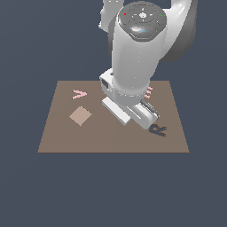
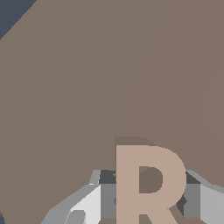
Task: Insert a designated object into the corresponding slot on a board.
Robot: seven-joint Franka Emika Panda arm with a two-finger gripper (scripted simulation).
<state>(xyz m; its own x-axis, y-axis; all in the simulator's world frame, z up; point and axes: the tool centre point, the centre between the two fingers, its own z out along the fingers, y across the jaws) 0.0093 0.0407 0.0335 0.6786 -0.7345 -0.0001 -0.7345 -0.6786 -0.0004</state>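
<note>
Glossy white arm (image 1: 133, 53), dark grey joint cap (image 1: 142, 20)

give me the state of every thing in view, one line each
tan R block: between the gripper fingers, seemingly held above the board
gripper: shut on the tan R block
dark R slot: empty, near the board's edge at the exterior view's right
board: flat
tan diamond tile: flat on the board, untouched
pink V shape: flat on the board
</note>
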